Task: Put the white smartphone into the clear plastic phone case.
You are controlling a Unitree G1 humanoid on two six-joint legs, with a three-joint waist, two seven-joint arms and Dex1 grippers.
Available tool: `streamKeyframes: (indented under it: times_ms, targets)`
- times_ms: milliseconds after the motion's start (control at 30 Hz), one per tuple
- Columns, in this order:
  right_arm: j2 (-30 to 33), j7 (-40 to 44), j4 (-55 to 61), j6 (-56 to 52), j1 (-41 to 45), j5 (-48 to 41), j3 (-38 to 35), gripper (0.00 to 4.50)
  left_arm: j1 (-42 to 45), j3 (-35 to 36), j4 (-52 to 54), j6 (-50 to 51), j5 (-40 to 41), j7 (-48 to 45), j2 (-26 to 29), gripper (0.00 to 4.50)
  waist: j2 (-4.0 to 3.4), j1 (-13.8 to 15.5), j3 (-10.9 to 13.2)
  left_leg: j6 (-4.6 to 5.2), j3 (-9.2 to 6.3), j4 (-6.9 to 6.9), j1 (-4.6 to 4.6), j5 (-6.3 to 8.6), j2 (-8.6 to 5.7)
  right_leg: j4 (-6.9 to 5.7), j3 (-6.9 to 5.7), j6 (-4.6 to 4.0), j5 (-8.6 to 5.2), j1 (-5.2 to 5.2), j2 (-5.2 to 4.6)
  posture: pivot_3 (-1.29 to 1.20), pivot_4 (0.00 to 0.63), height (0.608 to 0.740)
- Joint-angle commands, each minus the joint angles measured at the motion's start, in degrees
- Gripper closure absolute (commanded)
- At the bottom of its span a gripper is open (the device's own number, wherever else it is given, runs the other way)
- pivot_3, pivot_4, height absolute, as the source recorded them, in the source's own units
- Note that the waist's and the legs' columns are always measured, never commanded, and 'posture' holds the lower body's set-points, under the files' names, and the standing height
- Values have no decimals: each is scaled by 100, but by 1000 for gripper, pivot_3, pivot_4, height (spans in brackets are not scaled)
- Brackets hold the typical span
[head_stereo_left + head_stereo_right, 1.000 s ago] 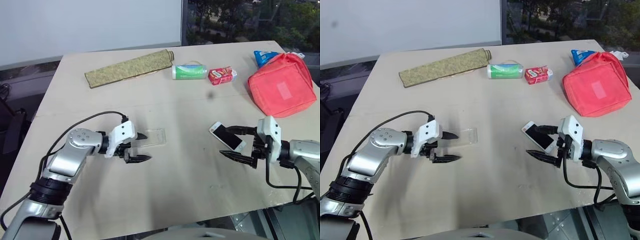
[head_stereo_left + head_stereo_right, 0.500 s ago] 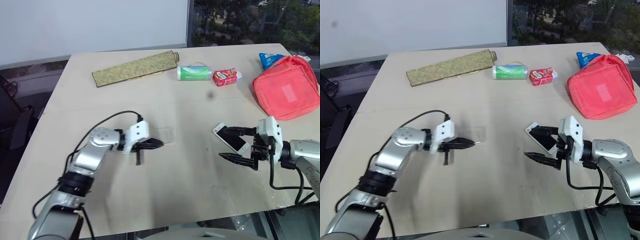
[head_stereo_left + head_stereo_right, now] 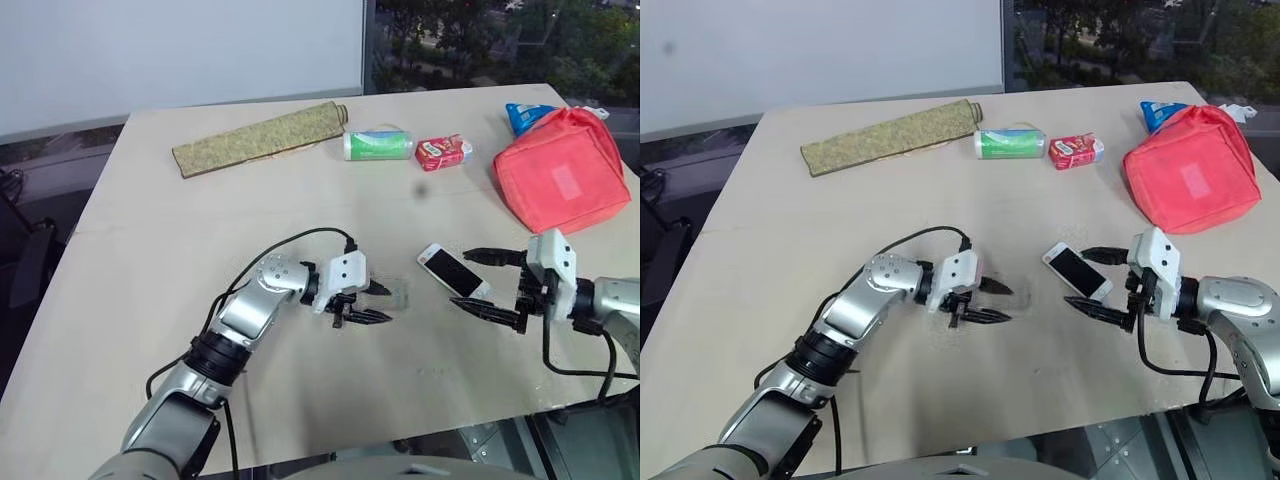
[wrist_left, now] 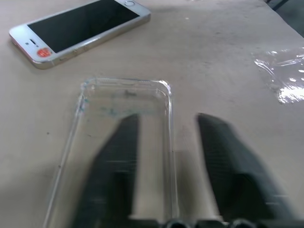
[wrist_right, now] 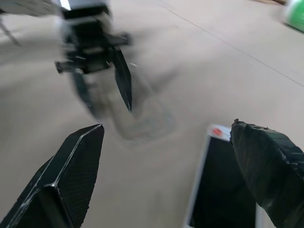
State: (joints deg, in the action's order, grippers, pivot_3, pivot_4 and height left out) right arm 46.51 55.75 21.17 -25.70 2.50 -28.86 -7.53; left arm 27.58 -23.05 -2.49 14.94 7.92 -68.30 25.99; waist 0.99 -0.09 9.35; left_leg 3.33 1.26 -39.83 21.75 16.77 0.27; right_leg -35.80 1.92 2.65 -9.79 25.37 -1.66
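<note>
The beige tabletop (image 3: 200, 230) is taken as the landmark. Nearest its front edge, the left gripper (image 3: 378, 303) has been carried well to the right since a second ago, and the clear plastic phone case (image 3: 395, 295) has been shifted with it, from the left-centre of the tabletop to a spot near the white smartphone with the black screen (image 3: 455, 270). The left gripper's two black fingers (image 4: 228, 161) are spread apart, one over the case and one just outside its long edge; whether the case is touched cannot be told. The right gripper (image 3: 492, 285) has hardly moved, and its fingers are held wide apart on either side of the smartphone's near end, with nothing clamped between them.

In the left wrist view the case's raised rim, rounded corners and colourless floor are shown plainly, along with a small red mark (image 4: 42, 52) at the near end of the phone's screen side; in the head views the case is seen as little more than a faint glint. The smartphone lies flat, screen up, white-bezelled, apart from the case.

Further back on the tabletop lie a red fabric pouch (image 3: 560, 170), a small red snack packet (image 3: 443, 151), a green-and-white tube (image 3: 379, 144) and a rolled olive mat (image 3: 260, 137).
</note>
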Motion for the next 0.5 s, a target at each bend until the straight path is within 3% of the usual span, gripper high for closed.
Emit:
streamKeyframes:
  times_ms: [33,67,167,300,500]
  targets:
    - [-35,-452,-78,59,-57,522,144,0,95,195,415,101,85,107,63,346,0,-12,0,0,1,0,0,0,-1,0,1,0,0,0,-1,0,150,740]
    - [-92,-617,-182,168,-56,733,210,0,90,272,545,196,183,132,79,69,0,-16,0,0,2,0,1,0,-2,1,2,0,0,1,-4,0,150,740]
    - [-421,-1097,-493,194,-50,1113,414,0,143,745,1263,921,795,89,297,69,2,-38,1,0,4,0,8,0,-3,4,3,1,0,5,-8,0,150,740]
    - [-893,-1529,-709,75,68,1361,668,0,137,996,1874,1593,1122,-142,998,69,-1,-77,2,0,6,2,11,0,-2,-1,6,0,0,16,-7,0,150,740]
    - [-1025,-1643,-715,-428,111,1492,993,0,173,1297,2260,2335,1605,-76,1480,69,4,-75,1,-1,8,0,7,0,0,-3,8,1,0,13,-3,0,150,740]
